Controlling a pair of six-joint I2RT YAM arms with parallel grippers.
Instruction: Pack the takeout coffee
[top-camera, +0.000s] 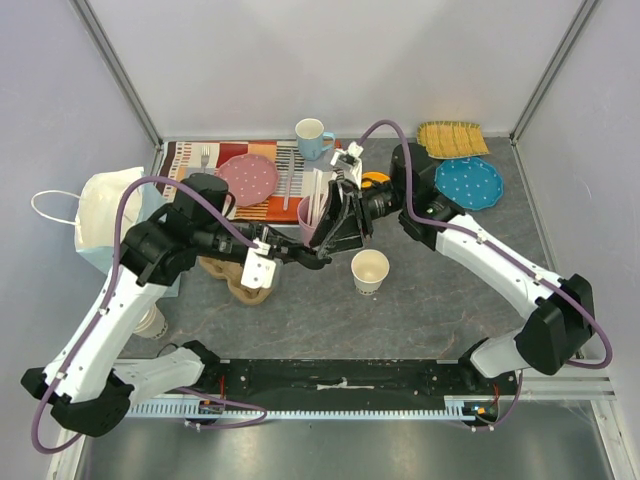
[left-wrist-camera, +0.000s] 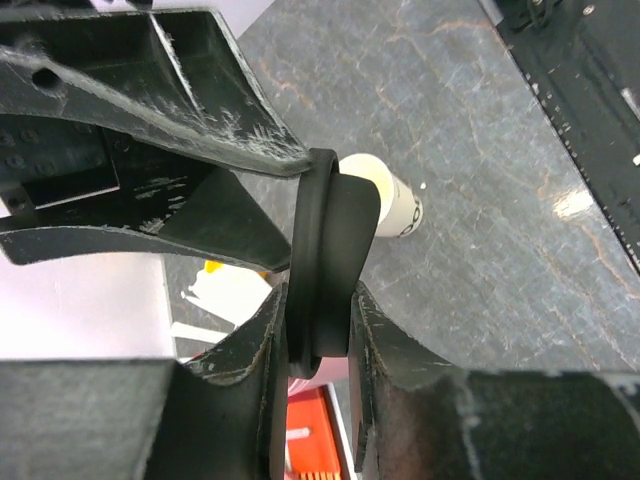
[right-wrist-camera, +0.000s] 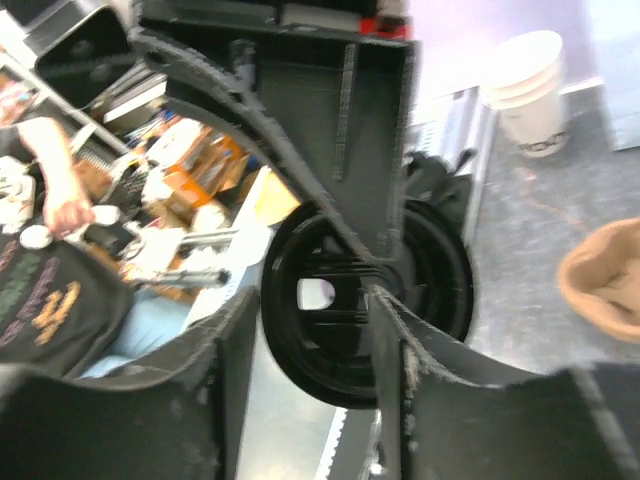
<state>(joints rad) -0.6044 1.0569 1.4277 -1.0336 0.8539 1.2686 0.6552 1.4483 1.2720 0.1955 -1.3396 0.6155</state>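
The off-white paper cup (top-camera: 370, 271) stands open and lidless on the grey table, right of both grippers; it also shows in the left wrist view (left-wrist-camera: 396, 199). Its round black lid (left-wrist-camera: 326, 262) is in the air above the table. My left gripper (left-wrist-camera: 320, 300) is shut on the lid's rim, and sits left of the cup in the top view (top-camera: 322, 258). My right gripper (right-wrist-camera: 312, 295) faces the lid's flat side (right-wrist-camera: 340, 310), its jaws apart, fingertips at the lid. In the top view it (top-camera: 345, 235) meets the left gripper beside the pink cup.
A pink cup of wooden sticks (top-camera: 311, 213) stands just behind the grippers. A light-blue mug (top-camera: 312, 136), pink plate (top-camera: 248, 178) and blue plate (top-camera: 468, 182) lie farther back. A white paper bag (top-camera: 105, 215), a brown holder (top-camera: 238, 280) and stacked white cups (top-camera: 150, 320) are at the left.
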